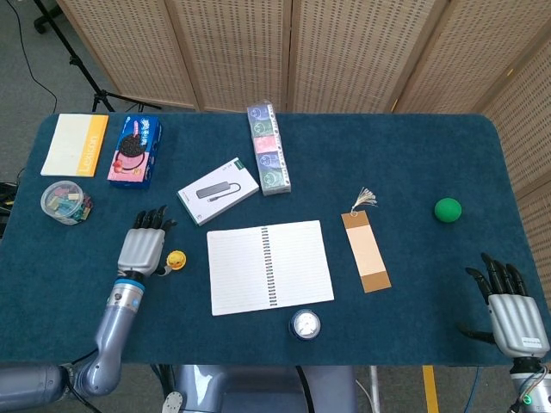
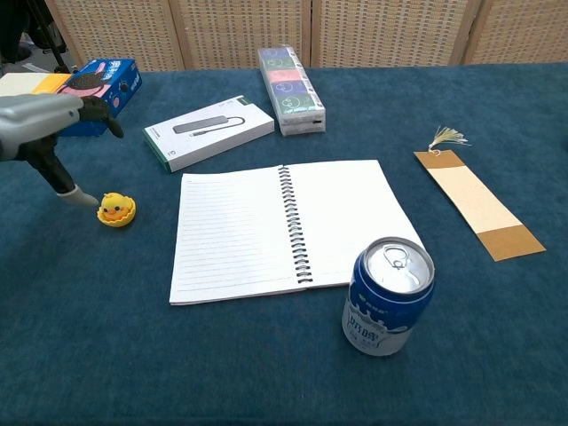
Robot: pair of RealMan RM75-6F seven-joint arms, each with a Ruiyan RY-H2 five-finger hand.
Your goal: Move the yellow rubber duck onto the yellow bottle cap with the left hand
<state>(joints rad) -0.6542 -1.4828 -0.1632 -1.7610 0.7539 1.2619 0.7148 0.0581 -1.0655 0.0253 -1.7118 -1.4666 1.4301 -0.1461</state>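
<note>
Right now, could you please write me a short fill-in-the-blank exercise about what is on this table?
1. The yellow rubber duck sits on a yellow ____, just left of the open notebook.
2. The left robot hand is ____, holding nothing beside the duck.
3. The blue can stands ____ on the table, near the notebook's lower right corner.
4. The ball near the table's right edge is ____.

Missing words: bottle cap; open; upright; green
</note>
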